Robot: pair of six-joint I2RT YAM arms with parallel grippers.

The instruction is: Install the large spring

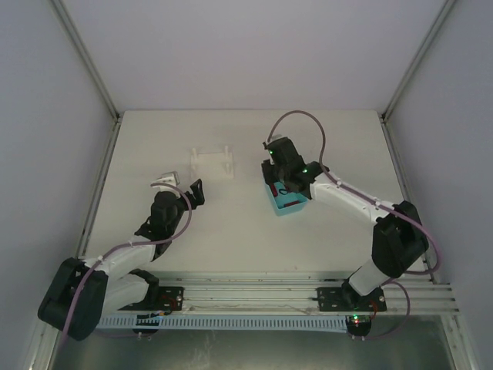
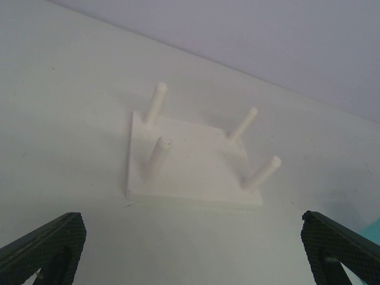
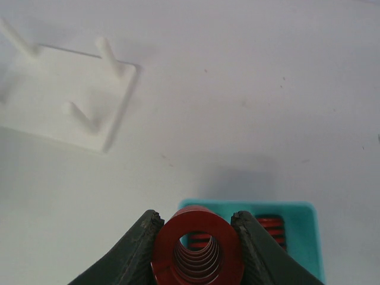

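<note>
Above the white table (image 3: pixel 249 89), the right gripper (image 3: pixel 197 218) is clamping the red spring (image 3: pixel 168 256), needing square alignment with the peg stand (image 3: pixel 65 101) ahead-left.

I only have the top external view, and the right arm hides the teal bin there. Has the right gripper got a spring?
Observer: Yes. The right wrist view shows the right gripper shut on a large red coil spring, with the spring's open end facing the camera.
Operator: Anything else in the bin?
Observer: Two more red coil springs lie in the teal plastic bin.
Operator: Are the pegs free?
Observer: In the left wrist view, the white plastic base plate has four pegs, all bare.
</note>
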